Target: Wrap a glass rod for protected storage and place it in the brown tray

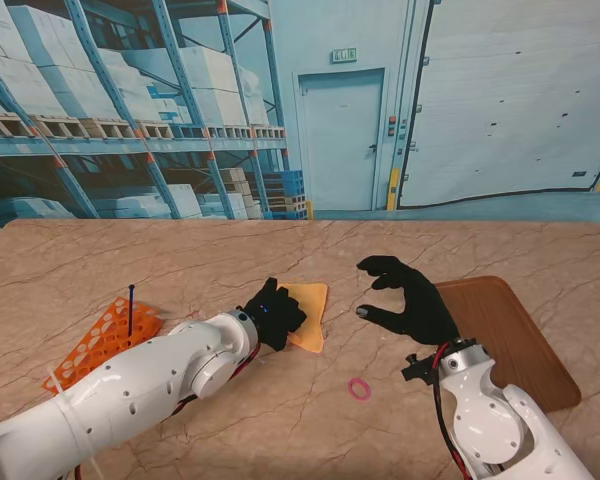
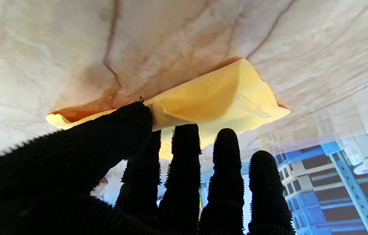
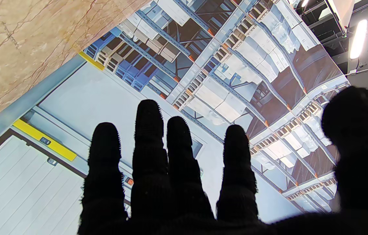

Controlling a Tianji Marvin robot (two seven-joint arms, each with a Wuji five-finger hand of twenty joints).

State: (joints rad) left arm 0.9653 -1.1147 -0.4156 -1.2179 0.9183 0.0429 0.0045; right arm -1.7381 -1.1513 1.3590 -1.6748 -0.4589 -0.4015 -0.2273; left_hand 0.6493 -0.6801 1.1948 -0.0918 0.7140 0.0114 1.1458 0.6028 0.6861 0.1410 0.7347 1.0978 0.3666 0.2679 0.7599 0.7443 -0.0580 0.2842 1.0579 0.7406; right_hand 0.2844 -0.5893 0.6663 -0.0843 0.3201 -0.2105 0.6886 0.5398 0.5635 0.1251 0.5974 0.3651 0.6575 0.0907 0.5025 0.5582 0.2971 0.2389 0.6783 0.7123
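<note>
A: While the left robot hand (image 1: 273, 312) is pressing on the yellow cloth (image 1: 309, 314) mid-surface, is it actually gripping it?
B: Yes. In the left wrist view its thumb (image 2: 128, 127) is sitting on the folded yellow cloth (image 2: 203, 104) edge with fingers (image 2: 185, 153) on the other side, so it's pinching the cloth. Cloth is lying on the marble surface (image 1: 180, 260), one edge lifting.
A: Glass rod?
B: Not making it out for sure, can't tell where it is.
A: Right robot hand (image 1: 410, 300)?
B: Hovering over the surface just left of the brown tray (image 1: 520, 340), fingers (image 3: 148, 130) spreading apart, holding nothing.
A: Other stuff?
B: Orange rack (image 1: 105, 340) sitting at the left with a thin dark stick (image 1: 131, 310) standing in it, pink rubber band (image 1: 359, 388) lying nearer to me between the arms.
</note>
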